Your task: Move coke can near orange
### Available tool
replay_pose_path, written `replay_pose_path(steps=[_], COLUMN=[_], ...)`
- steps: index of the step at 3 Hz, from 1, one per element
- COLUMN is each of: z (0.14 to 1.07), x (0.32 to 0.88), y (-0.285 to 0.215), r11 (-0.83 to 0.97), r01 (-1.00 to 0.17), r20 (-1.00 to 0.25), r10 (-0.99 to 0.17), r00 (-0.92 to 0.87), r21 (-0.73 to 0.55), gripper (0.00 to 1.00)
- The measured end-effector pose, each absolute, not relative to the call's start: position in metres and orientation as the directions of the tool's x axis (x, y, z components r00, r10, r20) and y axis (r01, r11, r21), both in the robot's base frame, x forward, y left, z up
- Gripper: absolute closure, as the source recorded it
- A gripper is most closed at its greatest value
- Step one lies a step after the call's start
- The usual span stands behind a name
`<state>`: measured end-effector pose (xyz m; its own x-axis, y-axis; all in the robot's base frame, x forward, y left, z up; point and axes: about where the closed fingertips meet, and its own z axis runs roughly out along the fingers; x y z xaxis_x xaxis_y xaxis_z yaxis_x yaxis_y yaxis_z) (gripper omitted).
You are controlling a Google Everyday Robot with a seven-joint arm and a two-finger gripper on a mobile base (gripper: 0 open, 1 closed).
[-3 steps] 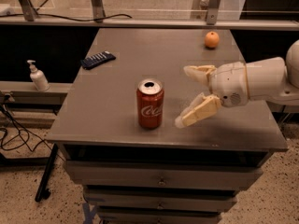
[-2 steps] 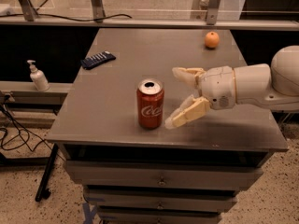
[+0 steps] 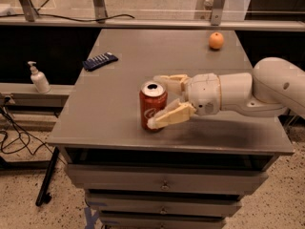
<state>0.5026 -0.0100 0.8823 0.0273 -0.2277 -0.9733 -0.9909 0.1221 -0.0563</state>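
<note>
A robot's gripper (image 3: 155,102) reaches in from the right with its fingers (image 3: 172,115) spread, one on each side of the coke can (image 3: 151,104) and not yet clamped on it. The can stands upright near the front edge of the grey table (image 3: 143,42). The orange (image 3: 216,40) lies well apart at the far right. A squeeze that lands off-centre, or the near finger nudging the base, could tip the can or push it left. A low swing on the way over could set the fruit rolling. The can's top shows a dark opening, but its contents cannot be seen. The drawers (image 3: 162,180) below the table are shut. A pump bottle (image 3: 38,78) stands on a ledge at left.
</note>
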Motion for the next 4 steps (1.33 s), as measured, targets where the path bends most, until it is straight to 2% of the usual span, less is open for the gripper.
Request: replay_pose_path(steps=[2, 3, 4], z=[0.877, 0.894, 0.934], x=[0.506, 0.516, 0.531], y=[-0.009, -0.036, -0.094], r11=[0.137, 0.209, 0.320], r01=[-0.990, -0.978, -0.947], r20=[-0.981, -0.978, -0.972], r10=[-0.194, -0.206, -0.231], r00=[0.001, -0.025, -0.049], r21=[-0.028, -0.019, -0.028], gripper=[0.65, 0.88, 1.00])
